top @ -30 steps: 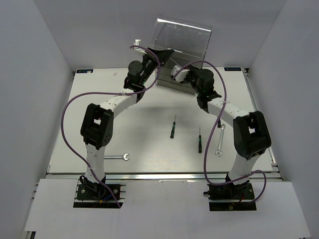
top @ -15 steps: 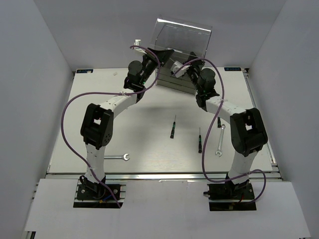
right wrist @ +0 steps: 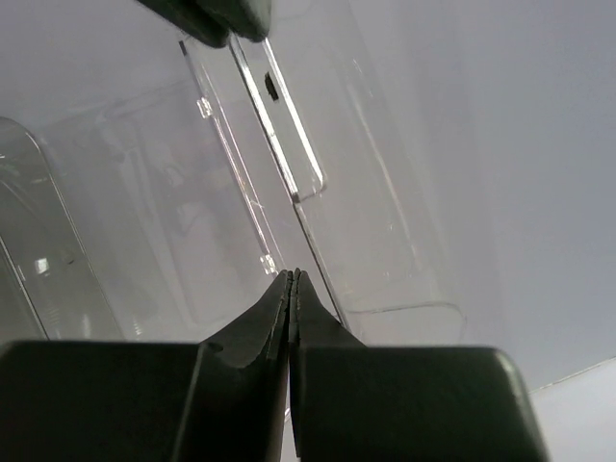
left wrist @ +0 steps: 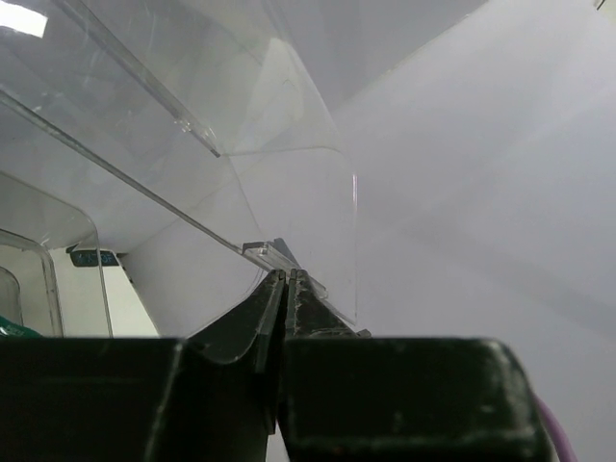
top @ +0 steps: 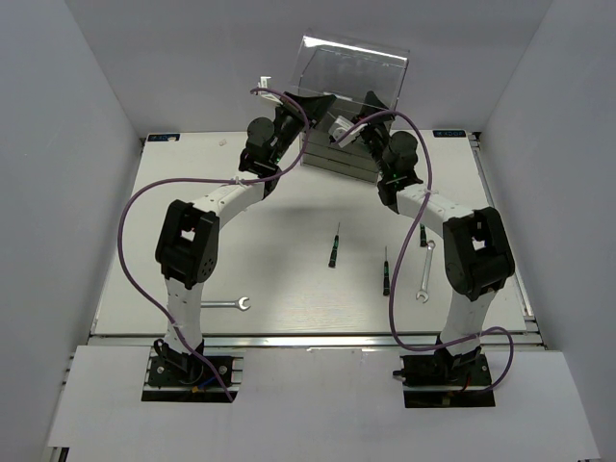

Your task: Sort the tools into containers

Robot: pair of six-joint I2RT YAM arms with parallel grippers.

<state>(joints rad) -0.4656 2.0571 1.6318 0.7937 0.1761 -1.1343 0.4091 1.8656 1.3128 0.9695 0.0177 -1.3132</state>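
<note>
Overhead, a white surface (top: 125,289) sits boxed in by pale grey walls (top: 67,144) on the left, far and right sides, with the two arm bases bolted at its near edge.

Going left to right, a silver wrench (top: 231,304) lies near the front edge beside the left arm. One green-and-black screwdriver (top: 334,247) lies about mid-surface, with a second screwdriver (top: 386,272) just right of it. Another wrench (top: 424,272) lies close to the right arm. None of them is in a drawer. The clear cabinet (top: 351,72) stands at the far edge, centred, with both arms reaching up to it.

The left tool (left wrist: 286,276) is starting to open at a thin clear edge at the upper left of the clear cabinet. The right tool (right wrist: 292,276) is pressed fully closed with nothing between its fingers, its tips just in front of a clear drawer wall.

A second ago the right arm's wrist sat lower against the cabinet front. It has since swung up and slightly left, and its tool has closed. The left arm, the cabinet and all the loose items lie as they did.

Purple cables (top: 130,207) loop outward from each arm toward the side walls. The right wrench lies near the right rim of the surface, and the left wrench near the front rail. The widest open stretch of surface runs between the two forearms, from the cabinet's foot down to the screwdrivers. A second band lies along the left wall.
</note>
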